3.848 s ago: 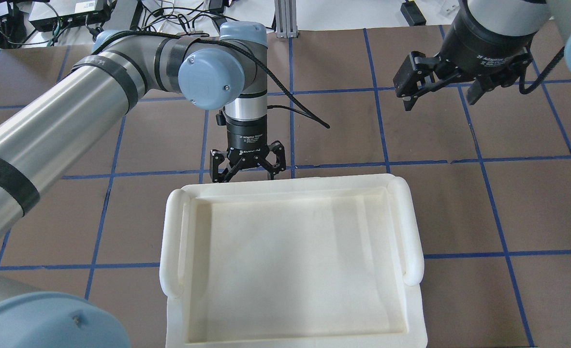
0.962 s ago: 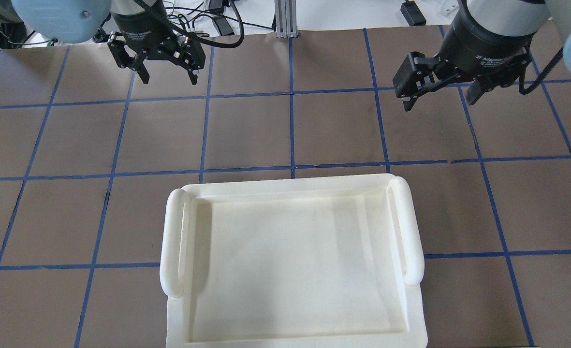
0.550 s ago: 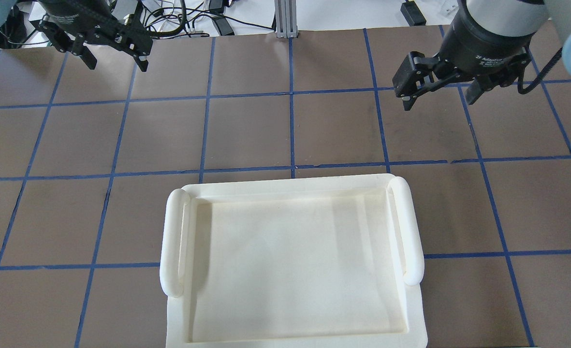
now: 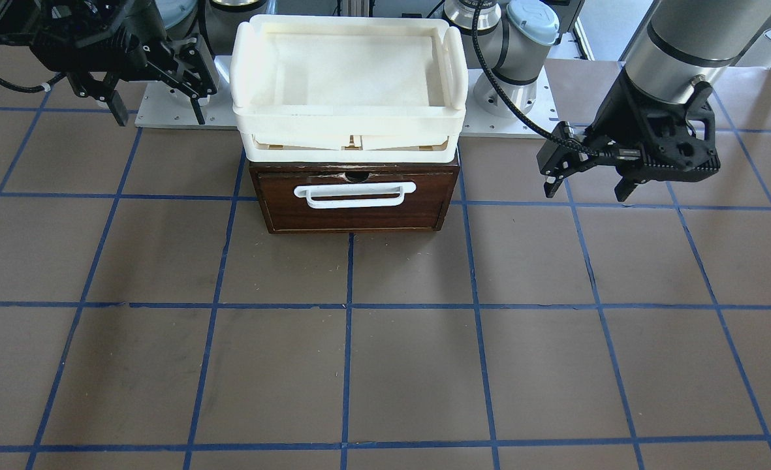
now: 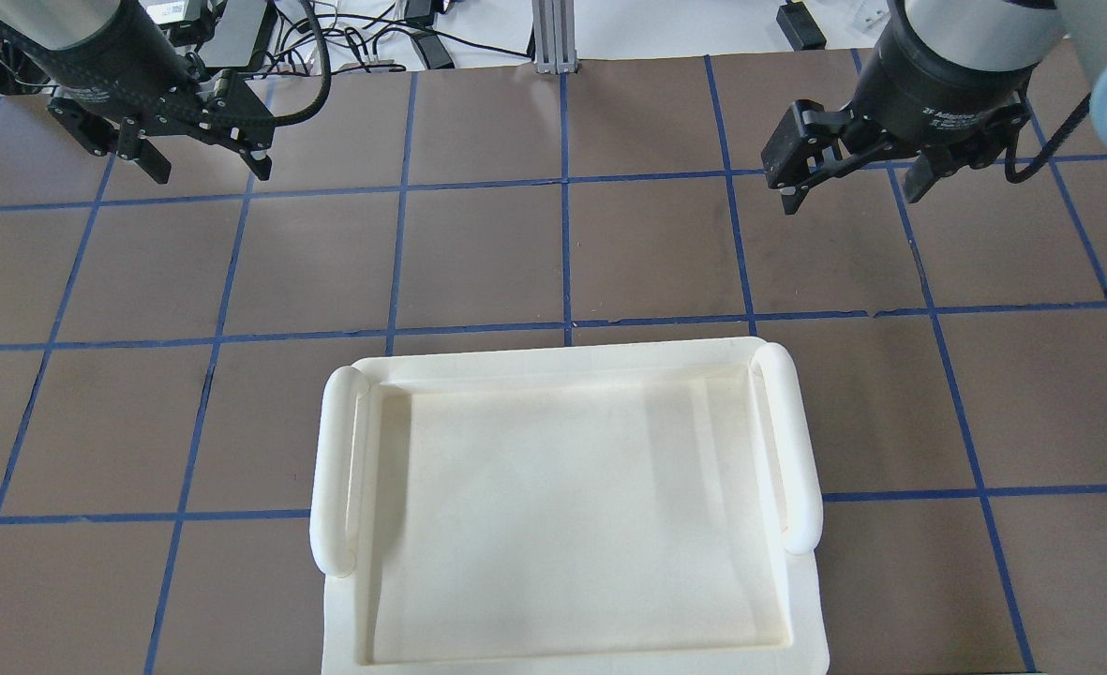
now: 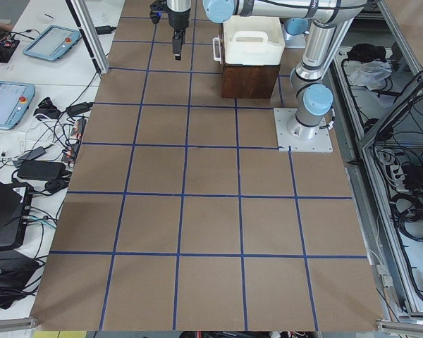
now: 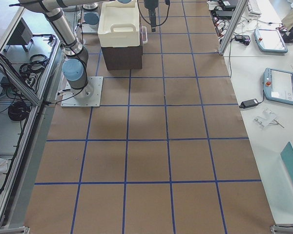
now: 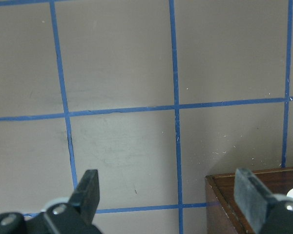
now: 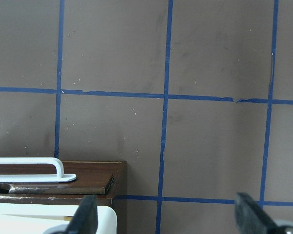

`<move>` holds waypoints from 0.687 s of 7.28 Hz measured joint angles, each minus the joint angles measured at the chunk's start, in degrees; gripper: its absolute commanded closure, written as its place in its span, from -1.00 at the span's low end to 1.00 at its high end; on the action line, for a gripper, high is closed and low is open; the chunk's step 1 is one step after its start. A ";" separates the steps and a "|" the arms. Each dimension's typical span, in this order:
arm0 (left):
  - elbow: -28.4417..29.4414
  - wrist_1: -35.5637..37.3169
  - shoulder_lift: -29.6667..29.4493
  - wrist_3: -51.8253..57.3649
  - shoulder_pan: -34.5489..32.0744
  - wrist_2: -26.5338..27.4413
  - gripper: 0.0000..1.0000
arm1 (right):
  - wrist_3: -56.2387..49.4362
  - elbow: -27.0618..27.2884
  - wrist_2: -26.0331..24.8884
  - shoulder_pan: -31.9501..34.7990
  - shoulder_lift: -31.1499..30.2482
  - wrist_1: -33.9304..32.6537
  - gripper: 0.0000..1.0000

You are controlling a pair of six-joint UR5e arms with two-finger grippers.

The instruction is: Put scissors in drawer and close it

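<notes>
The drawer (image 4: pixel 359 212) is shut, its dark brown front and white bar handle (image 4: pixel 354 194) facing the open table. It also shows in the right wrist view (image 9: pixel 88 178). The scissors are in no view. My left gripper (image 5: pixel 208 172) is open and empty, hanging above the table well to the side of the drawer; it also shows in the front view (image 4: pixel 585 193) and its wrist view (image 8: pixel 168 192). My right gripper (image 5: pixel 850 199) is open and empty on the other side, seen too in the front view (image 4: pixel 160 119) and its wrist view (image 9: pixel 168 212).
A cream-white plastic tray (image 5: pixel 333 487) sits on top of the drawer's cabinet (image 4: pixel 258 196). The brown table with blue grid lines (image 4: pixel 385 339) stretches in front of the drawer. Cables and tablets lie past the table's edge (image 6: pixel 49 113).
My left gripper has left the spot just before the drawer front and swung out to the far left side. The right gripper has stayed put. The tray has not moved.
</notes>
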 measured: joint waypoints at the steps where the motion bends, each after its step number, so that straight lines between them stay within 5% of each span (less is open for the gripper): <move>1: -0.65 0.12 0.51 -0.24 0.11 0.07 -1.00 | -0.02 -0.01 0.00 0.00 0.01 0.02 -1.00; 5: -1.15 -0.31 1.65 -0.29 0.49 1.29 -1.00 | 0.03 0.02 0.00 0.00 0.01 -0.08 -1.00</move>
